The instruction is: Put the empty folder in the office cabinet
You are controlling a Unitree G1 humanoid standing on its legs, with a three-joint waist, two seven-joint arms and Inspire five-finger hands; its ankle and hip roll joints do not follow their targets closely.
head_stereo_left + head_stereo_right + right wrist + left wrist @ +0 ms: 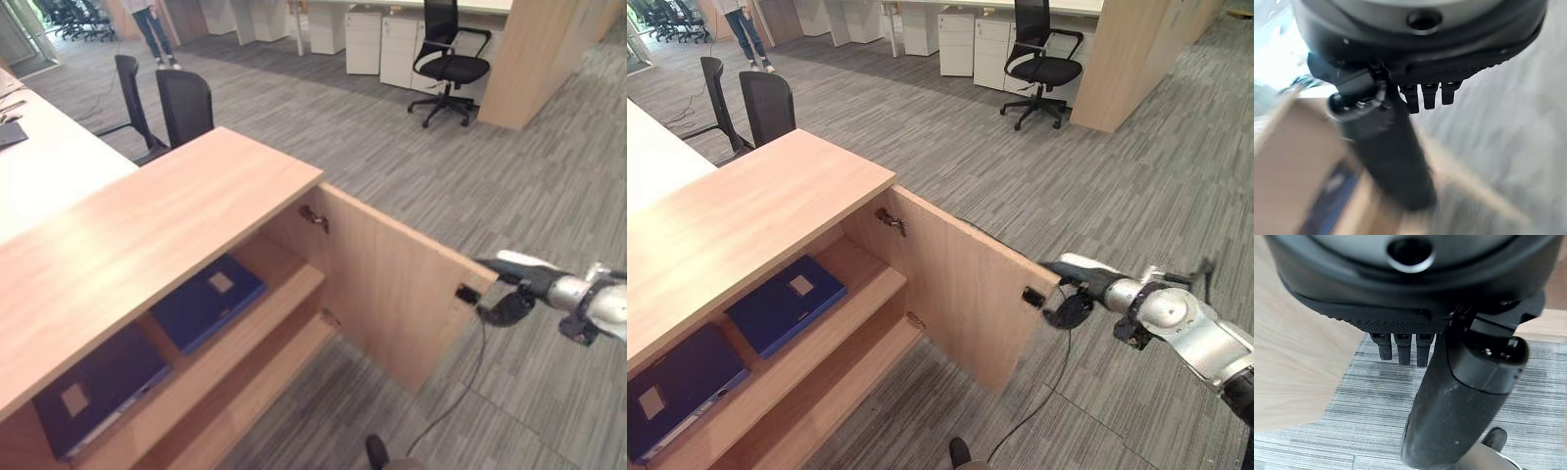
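Grey striped office carpet (549, 186) surrounds a low light-wood cabinet (147, 225) whose door (960, 294) stands swung open. Two dark-blue flat folders (784, 304) (676, 387) lie on its upper shelf, well apart from the right hand (1083, 284), whose relaxed fingers (1068, 311) rest at the door's outer edge. The left hand (1459, 396) hangs above carpet, fingers straight.

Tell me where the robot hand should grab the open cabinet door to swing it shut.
Take the cabinet door at its free outer edge by the small dark handle, coming from the right robot hand side. The hinges sit opposite, so that edge probably swings easiest.
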